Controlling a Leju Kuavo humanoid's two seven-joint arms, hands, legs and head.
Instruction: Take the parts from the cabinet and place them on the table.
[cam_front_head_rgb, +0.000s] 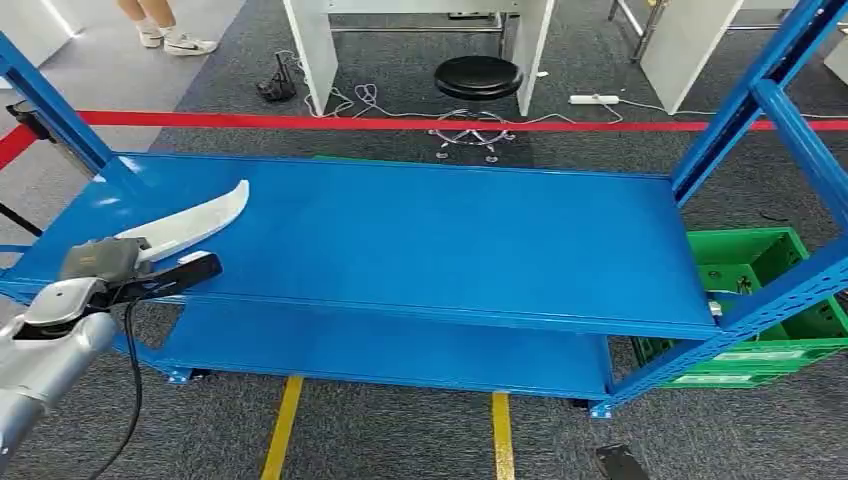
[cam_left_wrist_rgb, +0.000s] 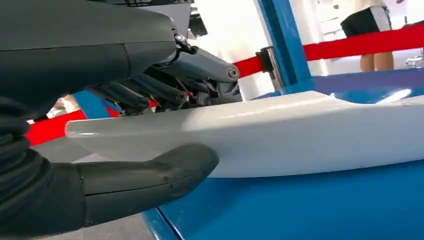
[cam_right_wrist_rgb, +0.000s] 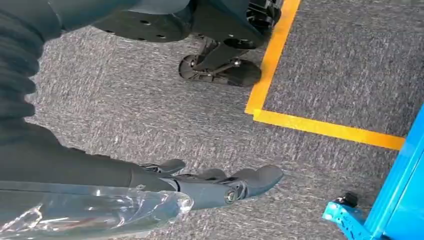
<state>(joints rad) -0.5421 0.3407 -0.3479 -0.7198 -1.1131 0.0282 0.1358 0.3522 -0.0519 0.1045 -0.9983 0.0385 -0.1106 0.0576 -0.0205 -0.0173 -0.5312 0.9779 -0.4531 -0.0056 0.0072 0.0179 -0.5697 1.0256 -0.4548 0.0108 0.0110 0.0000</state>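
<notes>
A: Where is the part?

B: The long white curved plastic part (cam_front_head_rgb: 195, 222) sits over the left end of the blue metal shelf (cam_front_head_rgb: 420, 240), gripped at its near end by the left hand (cam_front_head_rgb: 120, 268), thumb under, fingers over.

A: Advice?

B: I'd keep it level and lift it clear of the near edge before turning away.

A: And the right hand (cam_right_wrist_rgb: 200, 182)?

B: Hanging over the grey carpet floor (cam_right_wrist_rgb: 150, 120), fingers loosely spread, holding nothing.
</notes>
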